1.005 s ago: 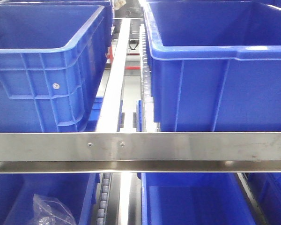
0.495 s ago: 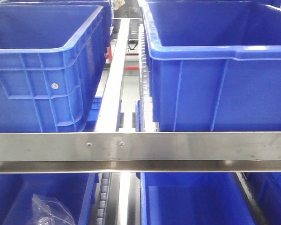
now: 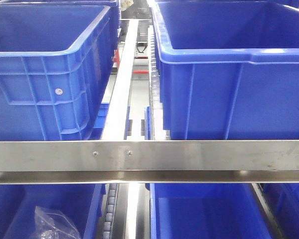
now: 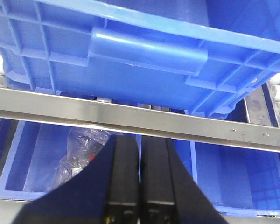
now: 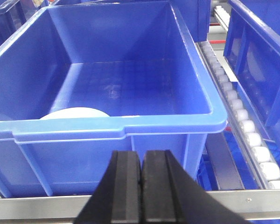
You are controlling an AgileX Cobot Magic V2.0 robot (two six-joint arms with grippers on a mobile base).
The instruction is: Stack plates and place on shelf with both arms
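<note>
Blue crates fill the front view, with the shelf (image 3: 199, 155) beam crossing below them and neither claw in sight. Only the right wrist view shows a plate (image 5: 74, 113), lying in the near left corner of a blue crate (image 5: 107, 126), behind the right claw (image 5: 142, 186), fingers pressed together, empty. The left claw (image 4: 140, 186), likewise pressed together, faces a plastic bag (image 4: 81, 151) in a lower crate (image 4: 28, 163).

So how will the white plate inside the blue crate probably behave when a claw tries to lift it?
The plate looks smooth and glossy, so it may slip. It lies low behind the crate front wall, only its edge showing, so getting under the rim seems awkward. It looks stiff, possibly breakable.
</note>
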